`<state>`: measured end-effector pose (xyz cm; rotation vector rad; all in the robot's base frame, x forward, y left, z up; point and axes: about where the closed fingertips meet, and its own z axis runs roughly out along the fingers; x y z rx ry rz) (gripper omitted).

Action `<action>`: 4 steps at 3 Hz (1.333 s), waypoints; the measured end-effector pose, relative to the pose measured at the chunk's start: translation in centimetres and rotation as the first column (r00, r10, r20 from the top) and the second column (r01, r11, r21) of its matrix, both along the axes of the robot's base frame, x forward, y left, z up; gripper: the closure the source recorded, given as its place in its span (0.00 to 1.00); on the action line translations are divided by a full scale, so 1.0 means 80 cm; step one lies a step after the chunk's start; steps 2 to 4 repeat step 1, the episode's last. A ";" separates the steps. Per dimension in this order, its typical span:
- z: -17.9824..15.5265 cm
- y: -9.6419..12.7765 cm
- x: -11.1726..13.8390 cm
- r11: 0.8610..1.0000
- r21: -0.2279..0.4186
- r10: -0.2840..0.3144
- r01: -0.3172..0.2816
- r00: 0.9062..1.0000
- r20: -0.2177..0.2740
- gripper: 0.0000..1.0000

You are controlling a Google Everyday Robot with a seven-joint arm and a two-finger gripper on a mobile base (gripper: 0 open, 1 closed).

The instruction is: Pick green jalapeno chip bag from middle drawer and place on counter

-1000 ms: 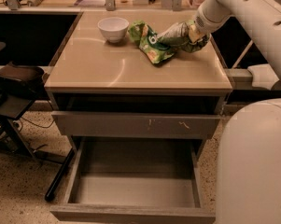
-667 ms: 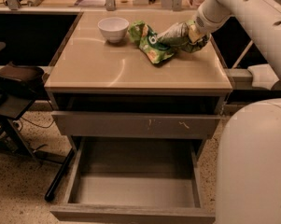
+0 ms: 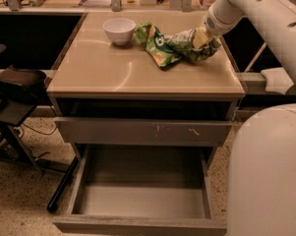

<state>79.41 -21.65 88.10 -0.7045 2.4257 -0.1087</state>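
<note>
Far to the left of your hand (image 3: 201, 36), down off the surface (image 3: 137, 75), a dark seat (image 3: 17, 77) stands on the speckled floor. On the surface itself, the white bowl (image 3: 119, 29) sits well left of the hand, upright, near the back edge. Between bowl and hand lies a green bag with a round dark logo (image 3: 157, 44). It is just beside the bowl, and its right end meets the green jalapeno chip bag (image 3: 183, 42). That crumpled foil bag rests on the surface at the back right, directly under and around your hand. The hand is pressed into the top of the bag and the foil hides how it is set, so you cannot tell whether it grips the bag or only rests on it. The white arm (image 3: 255, 6) rises up and to the right from the hand. Below and left of the hand, the scratched drawer front (image 3: 142, 131) is closed. Under it the middle drawer (image 3: 142, 200) stands pulled out, showing its grey floor. Your robot's white body (image 3: 265, 171) fills the lower right.
</note>
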 end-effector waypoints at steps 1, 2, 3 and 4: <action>0.000 0.000 0.000 1.000 0.000 0.000 0.000 1.000 0.000 0.00; 0.000 0.000 0.000 1.000 0.000 0.000 0.000 1.000 0.000 0.00; 0.000 0.000 0.000 1.000 0.000 0.000 0.000 1.000 0.000 0.00; 0.000 0.000 0.000 1.000 0.000 0.000 0.000 1.000 0.000 0.00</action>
